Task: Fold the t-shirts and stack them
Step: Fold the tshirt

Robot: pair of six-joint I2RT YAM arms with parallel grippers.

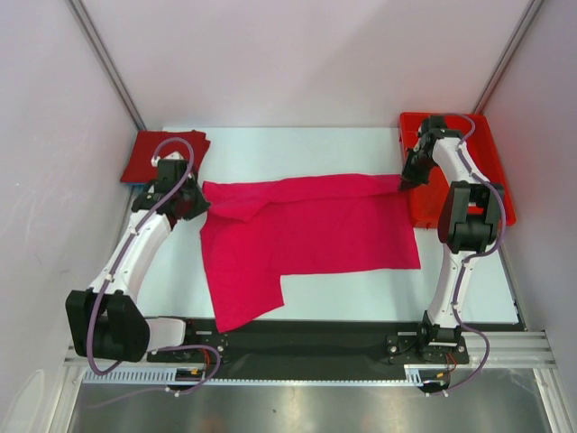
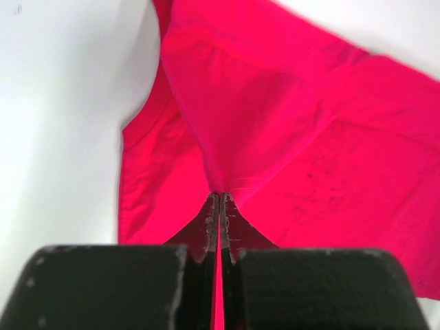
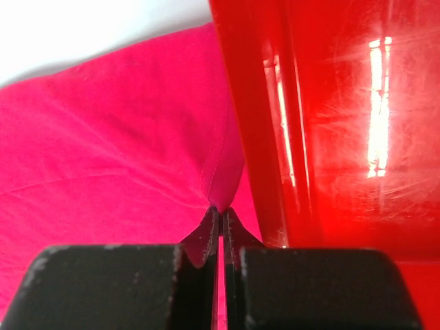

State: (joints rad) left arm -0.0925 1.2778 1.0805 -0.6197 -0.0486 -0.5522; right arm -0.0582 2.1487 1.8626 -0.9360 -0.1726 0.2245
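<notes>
Where it lies nearest my bases, the bright magenta-pink thin cloth t-shirt [image 1: 306, 234] trails one loose flap toward the near edge of the white table [image 1: 361, 293]; the rest is spread mid-table, partly doubled over. Soft, light and limp, I judge: it will sag and drag rather than hold shape. Further out, my left gripper [image 2: 218, 198] is pinched tight on its far-left edge, cloth tenting from the nip. My right gripper [image 3: 220, 210] is likewise clamped on the far-right corner, just beside the rigid glossy red plastic tray [image 3: 330, 137]. Hems and corners seem the best holds. Farthest left, the darker crimson cloth t-shirt [image 1: 158, 155] lies folded.
</notes>
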